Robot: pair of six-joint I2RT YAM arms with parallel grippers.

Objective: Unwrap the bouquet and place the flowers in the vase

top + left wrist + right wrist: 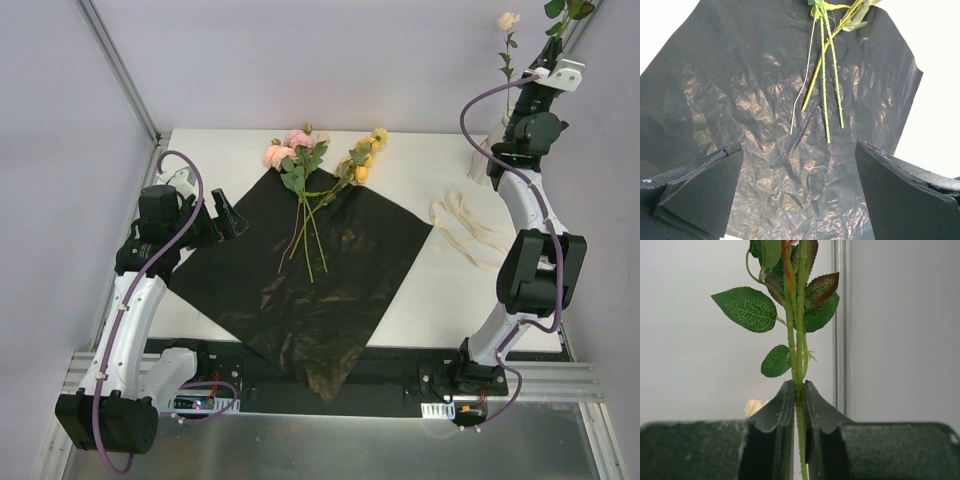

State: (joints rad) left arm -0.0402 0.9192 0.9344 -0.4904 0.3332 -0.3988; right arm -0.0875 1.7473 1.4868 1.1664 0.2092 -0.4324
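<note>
Right gripper (799, 390) is pinching one stem (796, 340) upright at the far right. Left gripper (799, 147) is hovering spread over the sheet (300, 300). Other flowers (320, 170) are lying at its far corner. Stems appear light, wiry and slippery, so gripping bare stem below the leaves is advisable.

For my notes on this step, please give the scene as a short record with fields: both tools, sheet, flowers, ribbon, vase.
left tool: open, empty, over the left corner of the sheet
right tool: shut on a leafy green stem, held upright
black sheet: spread flat on the table
flowers on sheet: pink and yellow heads at its far edge, stems pointing toward the arms
ribbon: loose on the table, right of the sheet
vase: largely hidden behind the right arm
peach flower: appears to stand in the vase
</note>
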